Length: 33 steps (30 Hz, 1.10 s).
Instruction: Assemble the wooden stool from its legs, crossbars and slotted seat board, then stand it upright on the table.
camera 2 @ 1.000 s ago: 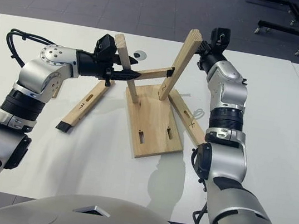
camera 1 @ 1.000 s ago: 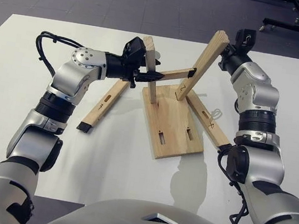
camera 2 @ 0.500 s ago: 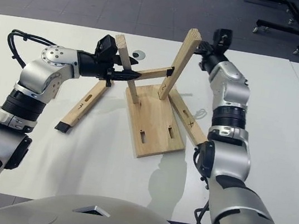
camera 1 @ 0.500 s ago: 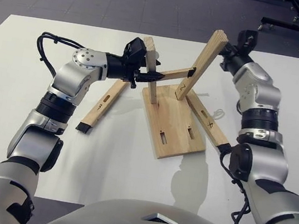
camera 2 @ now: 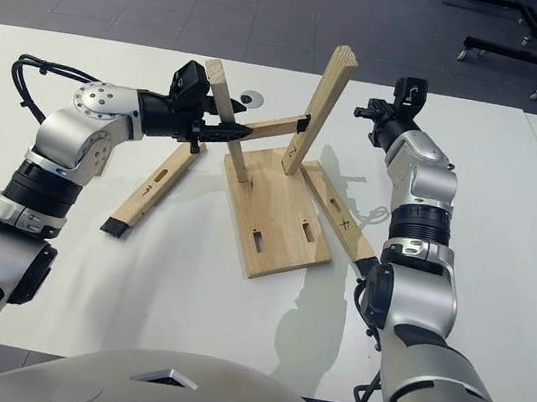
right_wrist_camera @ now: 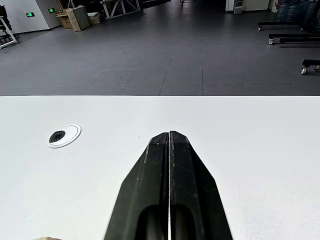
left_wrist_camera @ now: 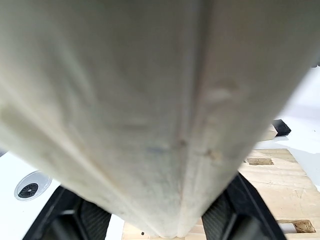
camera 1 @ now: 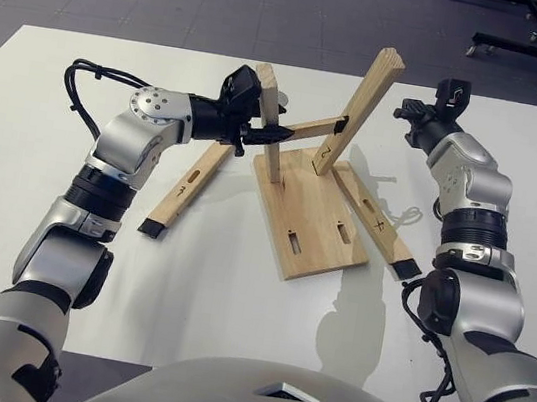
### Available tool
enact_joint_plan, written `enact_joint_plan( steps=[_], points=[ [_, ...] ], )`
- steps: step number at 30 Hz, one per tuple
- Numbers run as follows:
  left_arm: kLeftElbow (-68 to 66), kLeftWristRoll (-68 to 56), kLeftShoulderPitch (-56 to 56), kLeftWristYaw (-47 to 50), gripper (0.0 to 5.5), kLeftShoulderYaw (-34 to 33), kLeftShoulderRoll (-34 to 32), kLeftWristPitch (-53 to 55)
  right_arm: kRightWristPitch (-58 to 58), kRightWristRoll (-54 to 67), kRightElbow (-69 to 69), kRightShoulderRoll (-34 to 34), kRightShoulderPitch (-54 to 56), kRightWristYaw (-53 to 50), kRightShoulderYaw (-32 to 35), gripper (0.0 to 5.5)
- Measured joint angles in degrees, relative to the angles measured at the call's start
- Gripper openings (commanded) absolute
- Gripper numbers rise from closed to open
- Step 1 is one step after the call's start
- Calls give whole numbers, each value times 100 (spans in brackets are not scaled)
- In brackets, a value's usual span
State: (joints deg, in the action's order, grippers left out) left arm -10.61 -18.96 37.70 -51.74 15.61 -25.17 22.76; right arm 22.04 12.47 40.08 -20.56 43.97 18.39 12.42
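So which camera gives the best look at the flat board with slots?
Either eye view: the seat board lies whole on the table, its two free slots plain. The left wrist view catches one slotted corner behind the gripped leg.

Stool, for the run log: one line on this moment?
left gripper: shut on left leg | right gripper: shut, empty | seat board: flat

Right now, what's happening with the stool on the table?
Mid-assembly. The left hand grips the upright leg standing on the seat board; a crossbar joins it to a tilted leg. The right hand is shut, empty, clear of that tilted leg. Two loose legs lie on the table beside the board.
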Motion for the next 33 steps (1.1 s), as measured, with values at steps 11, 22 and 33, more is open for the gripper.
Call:
enact_joint_plan(
  steps=[11, 22, 33],
  points=[
    [475, -124, -222, -117, 209, -275, -128, 596, -17, 7, -41, 75, -7, -8, 57, 3],
    [809, 20, -220, 85, 209, -128, 74, 714, 35, 7, -228, 125, -89, -50, 60, 3],
    [806, 31, -221, 216, 250, -90, 118, 793, 39, 6, -249, 131, -133, -48, 56, 0]
  ],
)
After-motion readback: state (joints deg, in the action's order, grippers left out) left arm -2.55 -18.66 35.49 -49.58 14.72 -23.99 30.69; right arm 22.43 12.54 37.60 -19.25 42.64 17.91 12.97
